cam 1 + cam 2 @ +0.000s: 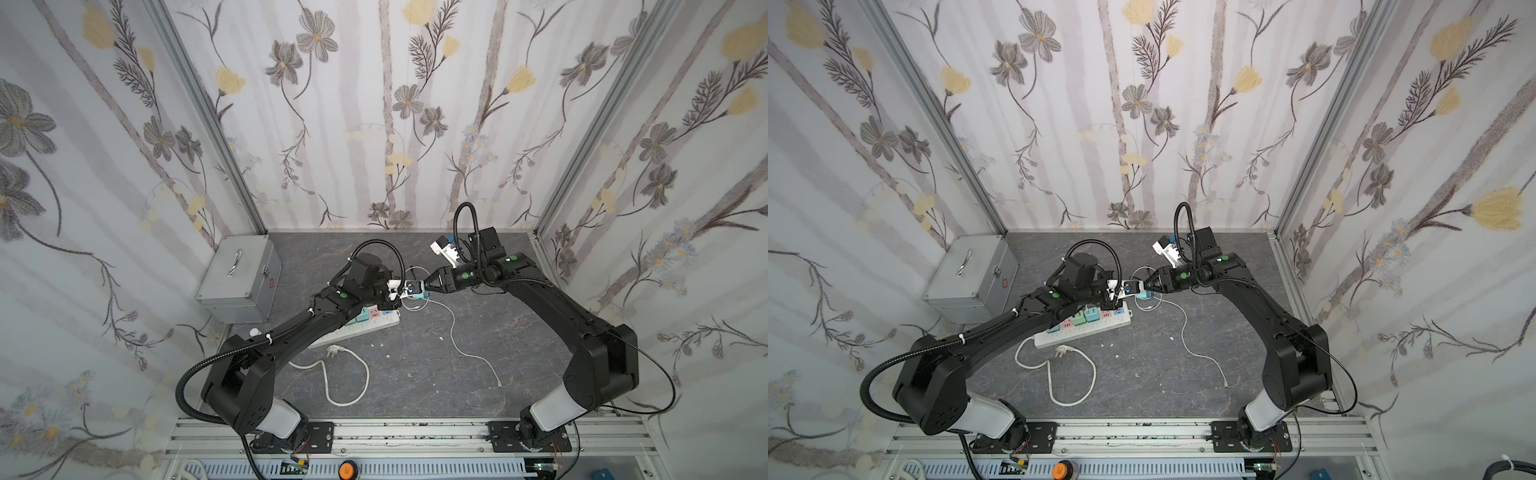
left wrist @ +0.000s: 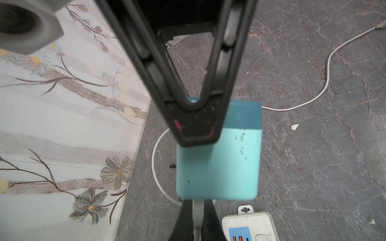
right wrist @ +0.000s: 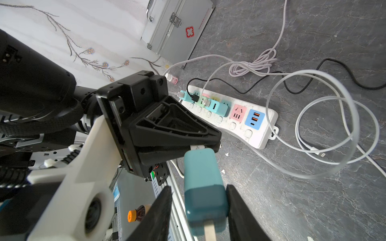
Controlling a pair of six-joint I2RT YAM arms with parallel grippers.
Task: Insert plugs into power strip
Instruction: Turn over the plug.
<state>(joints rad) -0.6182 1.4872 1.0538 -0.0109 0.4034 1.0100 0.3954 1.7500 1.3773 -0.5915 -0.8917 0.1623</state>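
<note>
Evidently this is a handover in mid-air: the plug [image 3: 203,181] hangs between both arms, above the counter [image 1: 415,374] just off the end of the strip [image 3: 257,133]. The left gripper [image 3: 202,146] is pressed together on the plug's white cable end, which leaves the teal body free. The right gripper [image 3: 199,192] stands spread to either side of the darker prong end; one finger looks to be touching, while a sliver of gap shows at the other, so I judge it has no firm hold yet. A prong points back toward the right wrist, so the plug would probably need turning before it goes in.

Three other cubes [image 3: 218,107] already sit in the strip. The pink socket [image 3: 238,113] beside them is free, next to the blue USB panel [image 3: 254,120].

Loose white cables [image 3: 313,125] loop on the counter right by the strip's end and could snag. In both top views the left arm [image 1: 299,328] lies over part of the strip. A grey box [image 1: 239,282] and the strip's own cord [image 1: 353,386] lie well clear.
</note>
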